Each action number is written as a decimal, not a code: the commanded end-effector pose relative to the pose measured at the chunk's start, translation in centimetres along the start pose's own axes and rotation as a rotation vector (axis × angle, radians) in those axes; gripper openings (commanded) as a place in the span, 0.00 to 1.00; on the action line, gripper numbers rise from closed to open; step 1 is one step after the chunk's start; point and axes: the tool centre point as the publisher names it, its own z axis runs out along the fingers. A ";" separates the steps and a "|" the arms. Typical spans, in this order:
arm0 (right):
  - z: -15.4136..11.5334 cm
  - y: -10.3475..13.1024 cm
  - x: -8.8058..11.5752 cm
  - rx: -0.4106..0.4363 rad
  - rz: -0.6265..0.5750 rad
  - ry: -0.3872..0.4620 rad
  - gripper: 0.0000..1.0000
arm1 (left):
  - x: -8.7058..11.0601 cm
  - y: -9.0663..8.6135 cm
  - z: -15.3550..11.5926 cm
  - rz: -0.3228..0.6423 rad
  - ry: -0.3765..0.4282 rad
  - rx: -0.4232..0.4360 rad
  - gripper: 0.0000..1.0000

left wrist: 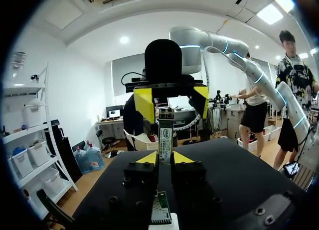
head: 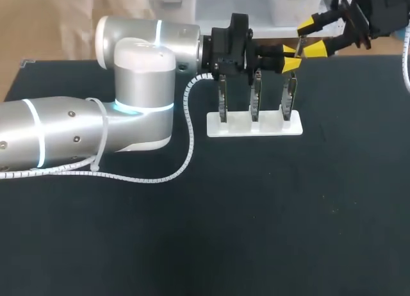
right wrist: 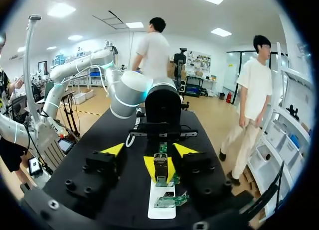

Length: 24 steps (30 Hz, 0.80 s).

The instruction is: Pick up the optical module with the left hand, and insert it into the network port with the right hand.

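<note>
A slim silver optical module [left wrist: 165, 135] with a small printed label is pinched between the yellow tips of the left gripper [left wrist: 165, 158]. It sticks out upright above them. It hangs just above the right end of a white base [head: 240, 128]. Three narrow network port boards [head: 256, 96] stand upright in a row on that base (green circuit board shows on them from close by), with the module over the right-hand one.
</note>
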 end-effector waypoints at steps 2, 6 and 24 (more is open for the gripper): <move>0.0 -0.1 0.1 -0.002 -0.001 -0.002 0.34 | 0.1 -0.2 -0.1 0.003 -0.002 -0.006 0.00; 0.0 -0.1 0.1 -0.002 -0.001 -0.002 0.16 | 0.1 -0.2 -0.1 0.003 -0.002 -0.006 0.00; 0.0 -0.1 0.1 -0.002 -0.001 -0.002 0.00 | 0.1 -0.2 -0.1 0.003 -0.002 -0.006 1.00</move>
